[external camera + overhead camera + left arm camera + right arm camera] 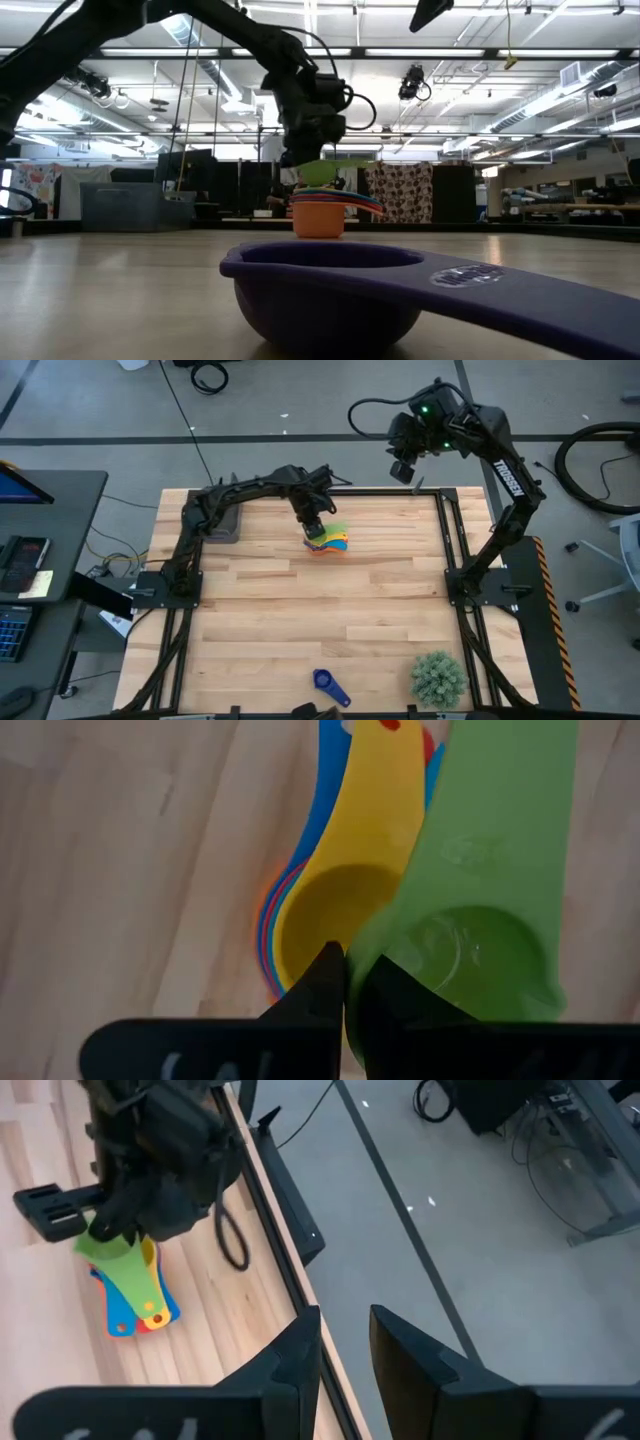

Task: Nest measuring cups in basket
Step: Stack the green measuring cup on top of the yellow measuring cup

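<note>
A stack of nested measuring cups [325, 545] stands on its orange bottom cup [318, 222] at the table's far middle, the yellow cup [335, 910] on top. My left gripper [313, 525] is shut on the green cup [480, 940], right over the stack. A dark blue cup [328, 685] lies apart at the near edge. The basket [225, 528] sits at the far left, partly under the left arm. My right gripper [345, 1345] hangs open and empty, high over the table's far right corner. My left gripper [345, 970] pinches the green cup's bowl wall at its rim [375, 955], on the side away from the handle; one finger seems inside the bowl, one outside. The fingers slant steeply down from above. The cup hangs slightly tilted just over the yellow cup, its handle [360, 162] toward the table's right.
A spiky green plant ball [438, 678] sits at the near right corner. The dark frame rail [285, 1220] runs along the table's far edge below my right gripper. Bare wood lies between the stack and the dark blue cup.
</note>
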